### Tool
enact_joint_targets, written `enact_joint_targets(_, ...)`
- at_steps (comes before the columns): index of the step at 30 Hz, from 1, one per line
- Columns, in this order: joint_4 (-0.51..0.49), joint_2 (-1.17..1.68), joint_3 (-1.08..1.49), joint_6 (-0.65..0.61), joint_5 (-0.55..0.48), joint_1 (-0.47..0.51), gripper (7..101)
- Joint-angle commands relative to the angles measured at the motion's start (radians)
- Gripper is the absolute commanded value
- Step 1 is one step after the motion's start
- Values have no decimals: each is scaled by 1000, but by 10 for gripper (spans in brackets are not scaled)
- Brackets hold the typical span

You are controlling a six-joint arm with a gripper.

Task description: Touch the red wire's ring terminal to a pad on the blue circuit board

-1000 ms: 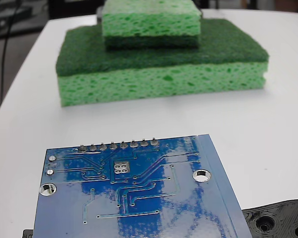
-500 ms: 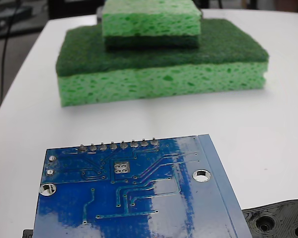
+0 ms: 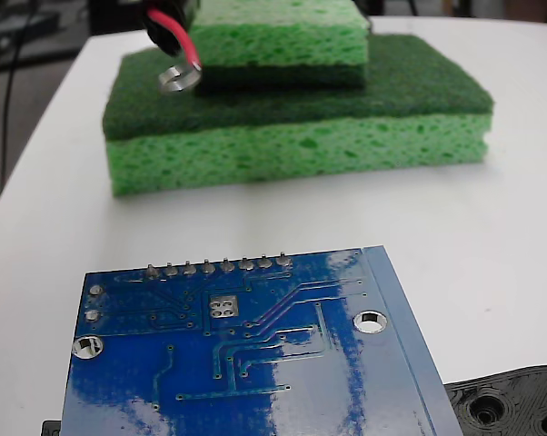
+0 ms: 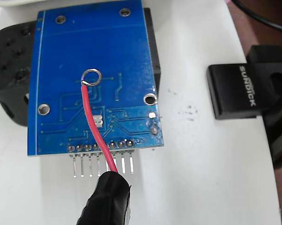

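Red wire (image 4: pixel 92 129) | ring terminal (image 3: pixel 176 79) airborne, well above blue circuit board (image 3: pixel 246 363) | fingers' state: cannot tell

Stacked green sponges (image 3: pixel 296 118) (small atop large); black holed part (image 3: pixel 514 404).

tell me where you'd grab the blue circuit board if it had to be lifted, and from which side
Judging from the wrist view, pinch the blue circuit board across its two long straight side edges, coming from above. It lies flat, face up, and the black part under it juts out past those edges. Avoid the end with the solder pins, which stick out past the edge, and keep clear of the red wire crossing that end.
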Motion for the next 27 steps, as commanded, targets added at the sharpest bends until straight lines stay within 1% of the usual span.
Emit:
enact_joint_targets(1, -15, -12, -9, 2, -2, 0, 1003)
enact_joint_targets(11, -48, -83, -23, 2, -17, -6, 1003)
enact_joint_targets(20, -51, -149, -51, 0, -31, -9, 1003)
enact_joint_targets(27, -34, -176, -75, -5, -28, -12, 1003)
